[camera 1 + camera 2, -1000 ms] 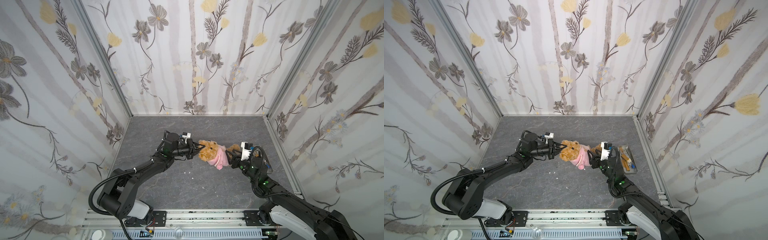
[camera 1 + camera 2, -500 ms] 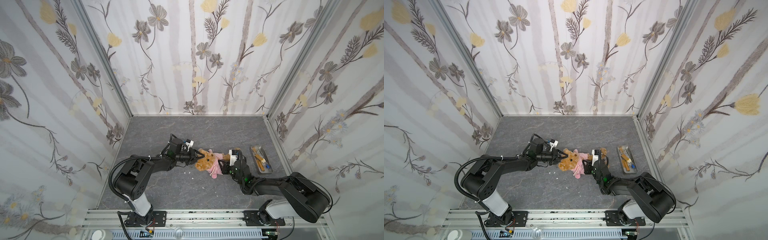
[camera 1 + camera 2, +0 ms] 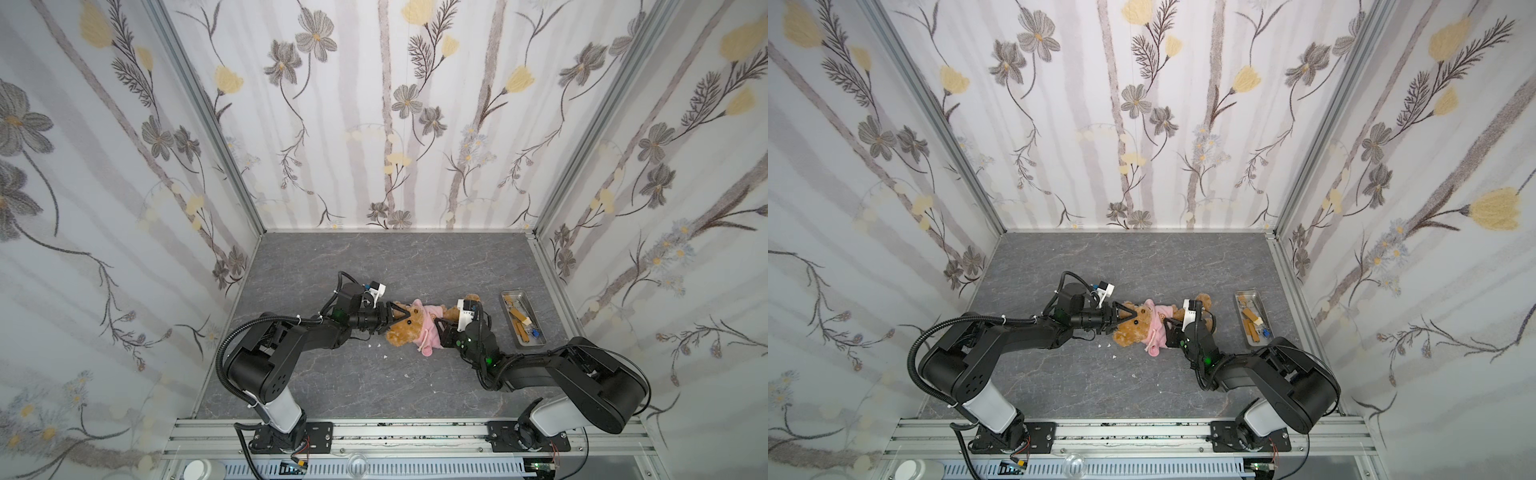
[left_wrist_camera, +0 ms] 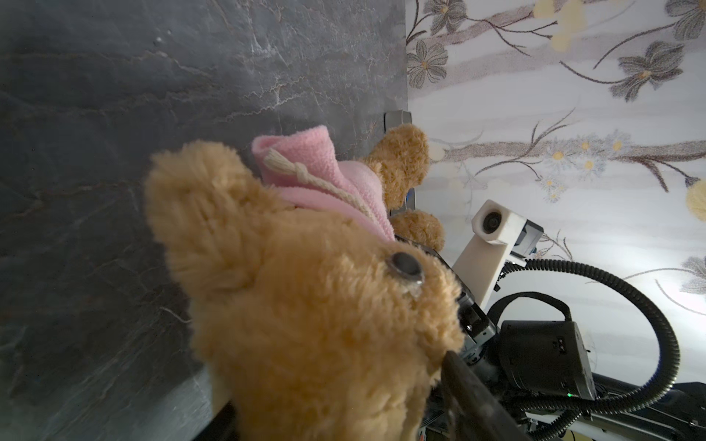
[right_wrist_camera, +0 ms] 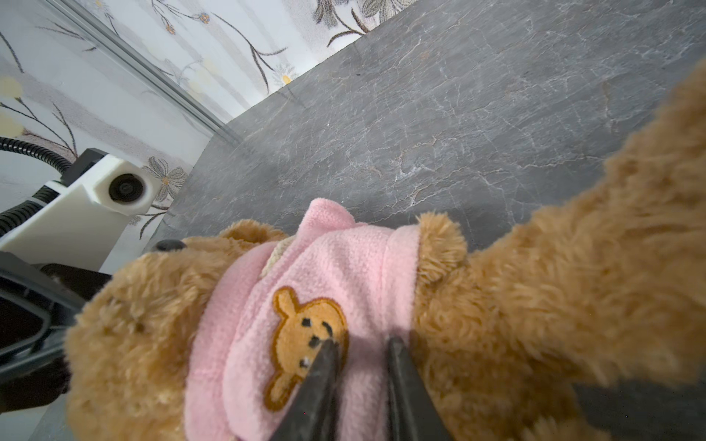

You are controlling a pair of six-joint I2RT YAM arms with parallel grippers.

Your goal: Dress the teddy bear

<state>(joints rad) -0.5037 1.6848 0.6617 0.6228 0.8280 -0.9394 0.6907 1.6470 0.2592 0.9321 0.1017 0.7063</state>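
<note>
The golden-brown teddy bear (image 3: 402, 332) (image 3: 1130, 332) lies mid-table with its head toward the left arm. It wears a pink hoodie (image 3: 429, 328) (image 3: 1158, 329) (image 5: 305, 267) with an orange bear-face patch. My left gripper (image 3: 399, 319) (image 3: 1127, 318) (image 4: 336, 385) is open, one finger on each side of the bear's head. My right gripper (image 3: 442, 329) (image 3: 1169, 330) (image 5: 361, 341) has its fingers close together, pinching a fold of pink fleece at the hoodie's hem beside the patch. The bear's legs (image 3: 471, 300) stick out past the right wrist.
A small metal tray (image 3: 524, 293) (image 3: 1250, 292) holding several small items stands to the right of the bear, near the right wall. A few white crumbs (image 3: 385, 356) dot the grey table in front of the bear. Floral walls enclose three sides.
Both arms came down and the bear went from hanging between them to lying on the table. My left gripper opened off the bear's head. My right gripper closed on the hoodie.
</note>
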